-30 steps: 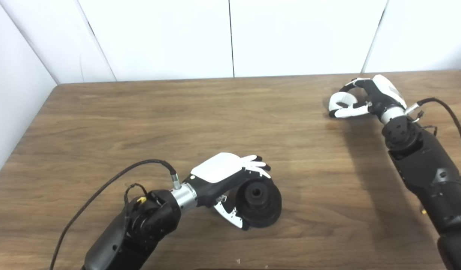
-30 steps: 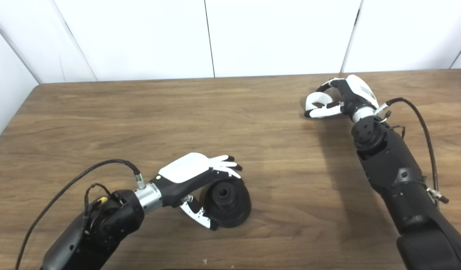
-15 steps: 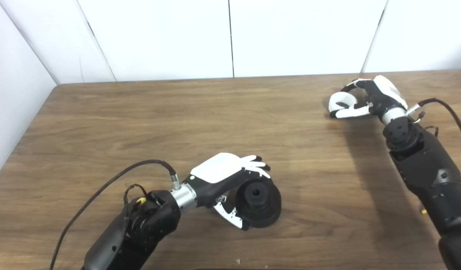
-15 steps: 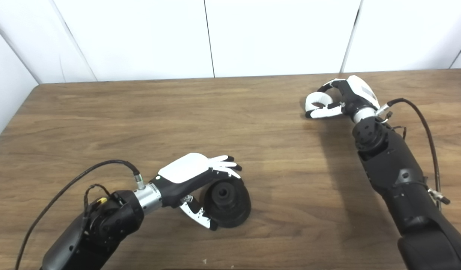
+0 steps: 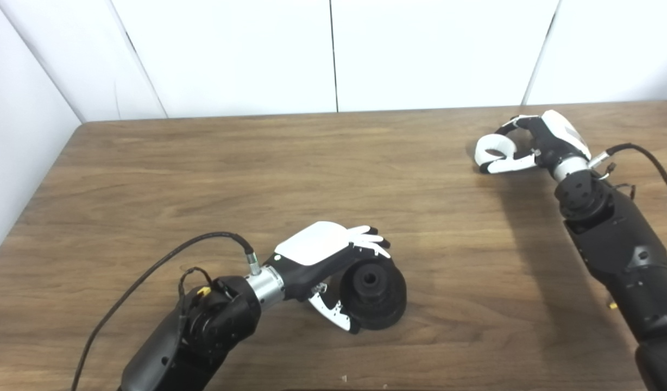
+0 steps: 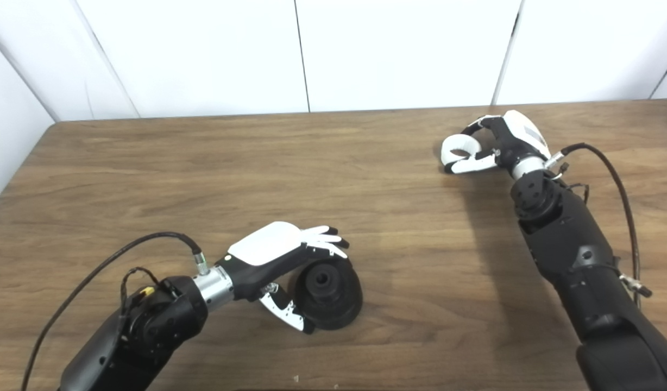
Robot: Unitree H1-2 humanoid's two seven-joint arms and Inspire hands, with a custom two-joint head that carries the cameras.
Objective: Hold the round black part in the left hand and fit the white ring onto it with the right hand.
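Right now the left robot hand (image 5: pixel 333 255) is cupping the round black part (image 5: pixel 374 288) near the front of the wooden surface (image 5: pixel 268 163), fingers around its back side and thumb against its front left side, and the part is sitting flat on its wide base with its holed hub pointing straight up. Far across the surface, near the back right corner, the right robot hand (image 5: pixel 529 146) is curling around the white ring (image 5: pixel 492 147), fingers arching over the top of it and thumb lying beneath; the hand looks closed on the ring, though whether the ring is lifted clear of the wood cannot be told. Ring and part are lying well apart, the ring up and to the right of the part. What the coming move is turning on, as I judge it, is this diagonal: the right arm is needing to carry the ring down and leftward, then turn the ring's opening to face the part's raised hub along that upright axis.
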